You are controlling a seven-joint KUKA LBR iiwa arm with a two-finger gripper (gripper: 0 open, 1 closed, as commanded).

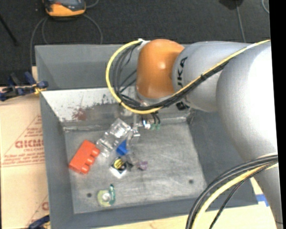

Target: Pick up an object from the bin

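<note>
The arm (223,77) is reaching in from the right, its orange wrist cover (157,69) hanging over the far middle of the grey bin (172,153). The claw (142,124) is sitting low beneath that cover. Whether it is open, closed or gripping anything, I cannot tell. A clear plastic piece (116,131) is lying just to its left, with a small blue piece (122,148) just nearer. An orange block (84,156) is lying further left, and a yellow-and-black bit (118,166) is lying in the near middle.
</note>
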